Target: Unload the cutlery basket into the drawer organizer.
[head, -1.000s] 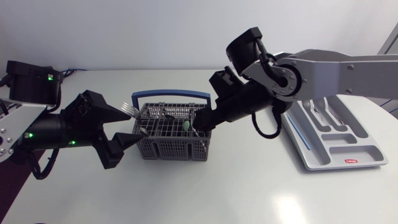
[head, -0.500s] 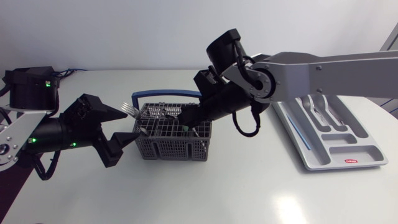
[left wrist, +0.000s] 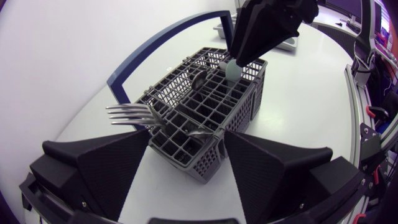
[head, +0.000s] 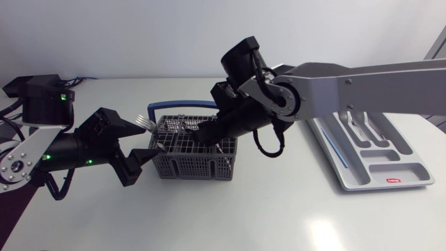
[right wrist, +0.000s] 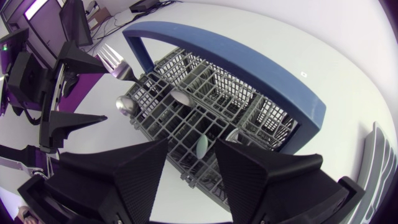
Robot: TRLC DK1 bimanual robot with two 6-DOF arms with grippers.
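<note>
Our cutlery basket stands on the table, near its middle and towards the far edge. A fork and a spoon stick up at its left end. Our left claw is released, fingers spread at the basket's left end. Our right claw hangs released over the basket's right half, with a pale green handle in the gap between its fingers. The drawer organizer lies by the right edge.

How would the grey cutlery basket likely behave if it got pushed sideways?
The cutlery basket has open lattice walls, so it is probably light. On the smooth white table it would likely slide rather than grip. It sits low and wide, so tipping seems unlikely, though the fork leaning over its rim could shift.
</note>
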